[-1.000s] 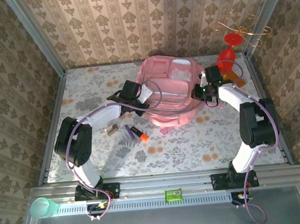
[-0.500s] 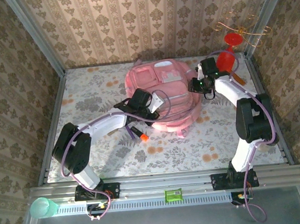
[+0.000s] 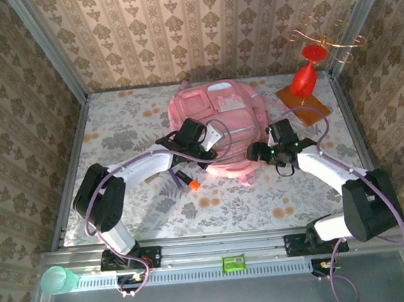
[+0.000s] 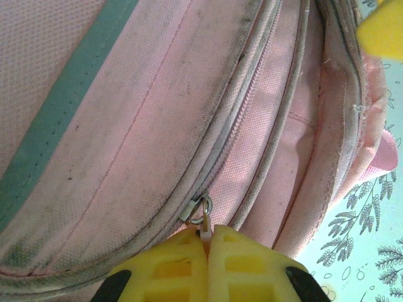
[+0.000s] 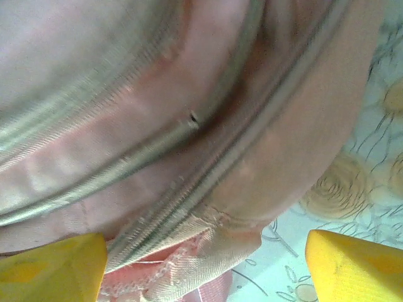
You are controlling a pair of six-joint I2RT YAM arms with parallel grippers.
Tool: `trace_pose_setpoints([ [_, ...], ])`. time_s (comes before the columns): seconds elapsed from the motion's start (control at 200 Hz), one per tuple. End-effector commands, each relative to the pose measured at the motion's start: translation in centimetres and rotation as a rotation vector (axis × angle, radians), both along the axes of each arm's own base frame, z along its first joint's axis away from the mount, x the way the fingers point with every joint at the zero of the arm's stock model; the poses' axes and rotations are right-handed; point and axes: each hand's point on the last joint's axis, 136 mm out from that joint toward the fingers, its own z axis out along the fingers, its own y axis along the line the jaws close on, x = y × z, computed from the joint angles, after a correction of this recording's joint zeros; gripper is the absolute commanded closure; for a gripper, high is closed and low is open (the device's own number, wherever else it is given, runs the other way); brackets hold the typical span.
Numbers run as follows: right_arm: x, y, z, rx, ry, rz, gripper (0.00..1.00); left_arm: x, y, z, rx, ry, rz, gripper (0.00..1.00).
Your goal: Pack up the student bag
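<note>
The student bag (image 3: pixel 220 114) is a big pink backpack lying flat at the back middle of the table. My left gripper (image 3: pixel 208 145) rests on its near left side, shut on a small metal zip pull (image 4: pixel 203 216) of a pocket zip; the yellow fingertips (image 4: pixel 182 261) pinch the tab. At the bag's near right edge my right gripper (image 3: pixel 256 152) stands open. Its yellow fingers (image 5: pixel 50 264) spread wide on either side of the bag's seam and a strap end (image 5: pixel 208 264), gripping nothing.
An orange-tipped marker (image 3: pixel 188 181) lies on the floral tablecloth just in front of the left arm. A red ornament (image 3: pixel 304 78) on an orange board (image 3: pixel 303 106) stands at the back right by a gold wire stand. A green cup (image 3: pixel 57 280) sits on the front rail.
The right gripper let go, opened wide and swung from the bag's far right side to its near right edge. The bag turned and slid left. The left gripper kept its hold.
</note>
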Motion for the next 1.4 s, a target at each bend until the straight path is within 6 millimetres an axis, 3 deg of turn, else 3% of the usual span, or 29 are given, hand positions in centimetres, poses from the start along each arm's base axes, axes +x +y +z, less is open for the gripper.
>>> trace_pose_setpoints([
  [0.0,1.7,1.2,-0.1,0.092,-0.037,-0.063,0.19,-0.2,-1.5,1.3,-0.051,-0.008,-0.026,1.00],
  [0.075,2.0,0.8,-1.1,0.070,-0.027,-0.076,0.35,-0.2,-1.0,1.1,-0.034,-0.015,-0.017,1.00],
  [0.15,2.2,-0.5,-1.9,0.051,-0.024,-0.106,0.67,0.0,0.1,0.8,0.014,-0.032,0.006,1.00],
  [0.2,2.3,-1.9,-2.3,0.039,-0.023,-0.142,0.83,0.2,1.1,0.5,0.049,-0.042,0.028,1.00],
  [0.305,2.2,-4.6,-2.7,0.009,-0.026,-0.197,1.00,1.0,3.2,0.4,0.076,-0.047,0.075,1.00],
  [0.48,3.0,-7.3,-1.9,-0.042,-0.043,-0.231,1.00,2.6,5.9,0.8,0.096,-0.064,0.135,1.00],
  [0.65,4.1,-7.8,-1.1,-0.083,-0.042,-0.191,1.00,5.6,8.1,0.1,0.127,-0.062,0.201,1.00],
  [0.885,4.0,-8.3,-2.3,-0.136,0.001,-0.165,1.00,7.9,7.2,0.9,0.082,-0.076,0.162,1.00],
  [1.105,4.1,-7.5,-1.9,-0.107,-0.015,-0.136,1.00,9.3,8.2,0.5,0.095,-0.071,0.190,1.00],
  [1.22,4.1,-5.0,-0.9,-0.019,-0.059,-0.074,1.00,8.4,8.1,1.1,0.061,-0.065,0.186,0.71],
  [1.395,2.9,-0.3,-0.2,0.061,-0.091,0.033,1.00,5.5,7.0,4.3,-0.035,-0.204,0.139,0.45],
])
